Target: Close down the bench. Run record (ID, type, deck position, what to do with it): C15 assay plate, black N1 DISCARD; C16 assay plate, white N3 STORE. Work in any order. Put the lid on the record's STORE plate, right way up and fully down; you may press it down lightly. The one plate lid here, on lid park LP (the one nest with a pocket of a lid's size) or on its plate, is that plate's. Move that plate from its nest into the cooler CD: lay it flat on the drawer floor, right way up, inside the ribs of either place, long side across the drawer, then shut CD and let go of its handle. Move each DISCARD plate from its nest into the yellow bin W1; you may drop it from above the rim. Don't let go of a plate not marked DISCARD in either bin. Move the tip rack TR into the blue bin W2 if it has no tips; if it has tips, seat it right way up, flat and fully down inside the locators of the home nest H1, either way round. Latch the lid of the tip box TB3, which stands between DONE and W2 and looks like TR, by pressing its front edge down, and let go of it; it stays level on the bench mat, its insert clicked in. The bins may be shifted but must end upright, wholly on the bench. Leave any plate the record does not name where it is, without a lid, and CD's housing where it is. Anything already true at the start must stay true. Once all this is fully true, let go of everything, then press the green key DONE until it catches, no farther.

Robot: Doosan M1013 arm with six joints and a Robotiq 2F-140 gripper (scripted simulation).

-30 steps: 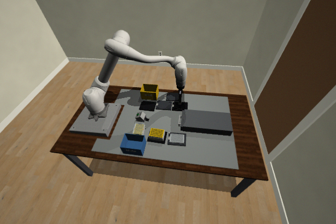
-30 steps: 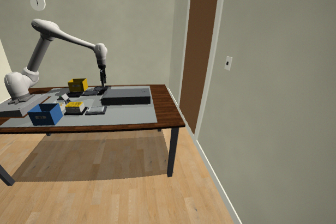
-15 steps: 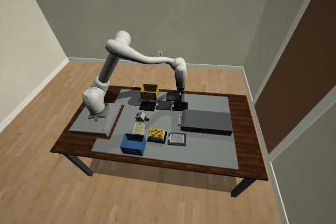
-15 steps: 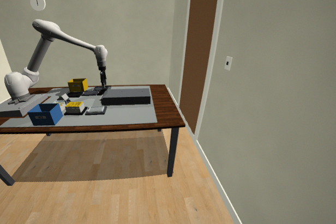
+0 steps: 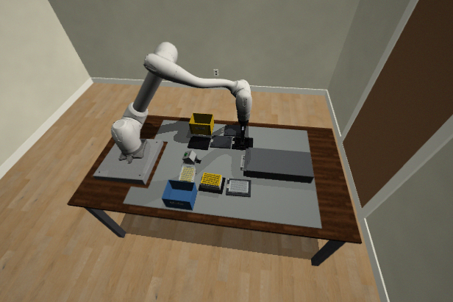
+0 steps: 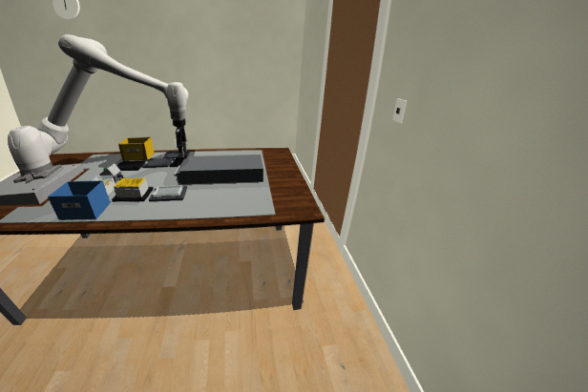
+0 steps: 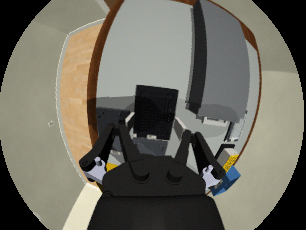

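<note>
My gripper is open and hangs low over the right-hand nest of the back row, fingers pointing down. In the wrist view the gripper stands open over a flat black rectangle, a black plate or nest top; I cannot tell whether the fingers touch it. It also shows in the side view. Two more dark nests lie to its left. The yellow bin W1 stands behind them. The grey cooler CD is shut, to the gripper's right. A pale plate sits in a front nest.
The blue bin W2 stands at the front. A tip box with yellow tips sits beside it, a paler one behind it. The small box with the green key DONE is mid-bench. A grey flat piece lies behind the gripper.
</note>
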